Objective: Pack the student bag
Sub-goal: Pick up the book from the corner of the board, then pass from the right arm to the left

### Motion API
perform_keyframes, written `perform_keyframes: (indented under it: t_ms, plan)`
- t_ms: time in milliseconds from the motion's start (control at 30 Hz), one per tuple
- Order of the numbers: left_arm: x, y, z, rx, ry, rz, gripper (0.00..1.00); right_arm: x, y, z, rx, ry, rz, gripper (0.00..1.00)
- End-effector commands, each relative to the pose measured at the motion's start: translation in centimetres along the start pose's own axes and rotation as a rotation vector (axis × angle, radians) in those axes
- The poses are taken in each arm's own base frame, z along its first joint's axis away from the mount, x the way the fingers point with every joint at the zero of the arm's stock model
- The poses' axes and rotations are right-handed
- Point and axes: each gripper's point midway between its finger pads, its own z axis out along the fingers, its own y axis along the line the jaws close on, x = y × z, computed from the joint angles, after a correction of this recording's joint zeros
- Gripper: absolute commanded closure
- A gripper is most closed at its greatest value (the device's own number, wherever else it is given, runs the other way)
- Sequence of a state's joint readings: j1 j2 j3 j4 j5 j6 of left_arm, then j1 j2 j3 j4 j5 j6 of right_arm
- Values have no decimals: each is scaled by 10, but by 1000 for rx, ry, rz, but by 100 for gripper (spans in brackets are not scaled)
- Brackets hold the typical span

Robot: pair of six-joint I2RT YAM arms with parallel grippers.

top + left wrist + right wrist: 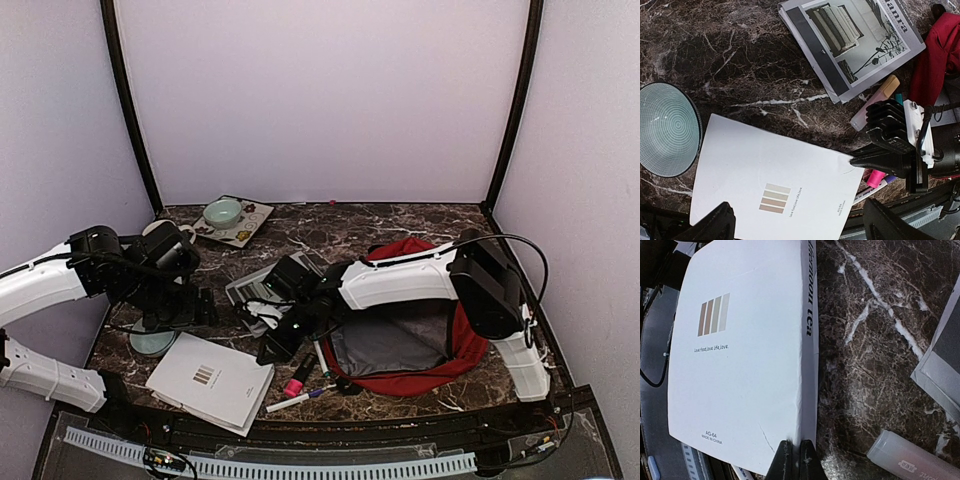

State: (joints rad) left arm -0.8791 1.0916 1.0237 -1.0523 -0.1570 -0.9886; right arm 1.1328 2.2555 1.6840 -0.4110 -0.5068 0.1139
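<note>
**Student bag** (pixel 420 380): it lies on the dark, white-veined marble worktop (pixel 340 225), in the 4 o'clock sector of the overhead view. It is soft red fabric, slumped, with the mouth gaping and the grey lining (pixel 385 350) exposed.

**Right arm:** it rises from its base at the bag's 3 o'clock. The white forearm reaches over the bag's far rim towards 9 o'clock and covers part of the opening. The right pincer (pixel 794 460) sits low at the bag's 9 o'clock. Its fingers are pressed together against the corner edge of a white book (pixel 740 365). The cover is caught between them.

**Left arm:** it bends in from the 9 o'clock side of the worktop. The left pincer (pixel 800 217) points down over the book, fingers spread wide with nothing between them.

**Surroundings:**
- The book lies flat at the bag's 8 o'clock. Its cover is matt white and square-edged, with four beige bars.
- A glossy magazine (pixel 262 285) lies flat at the bag's 10 o'clock.
- A pink highlighter (pixel 296 386) and a pen (pixel 290 402) lie between the book and the bag.
- A ribbed bowl (pixel 667 130) stands just beside the book, at its 10 o'clock.
- A tray (pixel 252 228) carrying a pale green bowl (pixel 222 212) stands well apart, at the bag's 11 o'clock.
</note>
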Motion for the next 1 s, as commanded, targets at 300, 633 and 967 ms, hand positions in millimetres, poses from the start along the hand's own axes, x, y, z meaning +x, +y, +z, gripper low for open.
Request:
perform_keyframes:
  t_ms: [300,633,967]
  plan:
    - [-28,-13,-29,66,-125,67,12,-30,16,-59,114,-134,-67,100]
    - [-59,-53,-98,307,-316,251,11,-38,29,-122,231,-251,-168,100]
    - [-87,-65,-162,339,-439,333,1,-39,24,-192,437,-384,-130,100]
